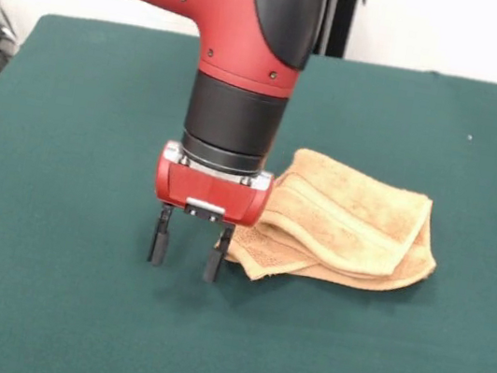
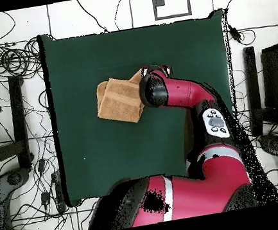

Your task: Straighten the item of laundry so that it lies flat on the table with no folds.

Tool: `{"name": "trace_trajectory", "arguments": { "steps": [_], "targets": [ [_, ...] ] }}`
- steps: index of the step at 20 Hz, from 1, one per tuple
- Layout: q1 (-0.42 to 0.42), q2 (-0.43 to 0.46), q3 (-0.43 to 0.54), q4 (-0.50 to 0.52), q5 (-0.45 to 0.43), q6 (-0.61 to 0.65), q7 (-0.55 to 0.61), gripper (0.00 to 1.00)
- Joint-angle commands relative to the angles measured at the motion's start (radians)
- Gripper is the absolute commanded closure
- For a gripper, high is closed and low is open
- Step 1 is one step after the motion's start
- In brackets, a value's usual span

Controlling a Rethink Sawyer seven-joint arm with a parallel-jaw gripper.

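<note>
The orange-tan towel (image 1: 351, 226) lies folded over on itself in several layers on the dark green table (image 1: 43, 287), right of centre in the front view. Its border bands show on the top layer. My gripper (image 1: 187, 254) hangs open and empty just left of the towel's near left corner, its fingertips close to the table; the right finger (image 1: 216, 255) stands right beside the towel's edge. In the overhead view the towel (image 2: 118, 100) lies left of my wrist (image 2: 154, 90), which hides the gripper. No white tag shows.
Green cover stretches wide to the left and front of the towel in the front view. Cables and equipment (image 2: 3, 63) lie on the floor around the table in the overhead view.
</note>
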Motion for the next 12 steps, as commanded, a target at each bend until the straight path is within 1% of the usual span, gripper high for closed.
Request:
{"name": "trace_trajectory", "arguments": {
  "steps": [1, 12],
  "targets": [
    [-0.015, 0.023, 0.163, 0.067, 0.032, 0.121, 0.126, 0.00],
    [-0.087, 0.042, 0.267, 0.107, 0.036, 0.113, 0.131, 0.00]
  ]
}}
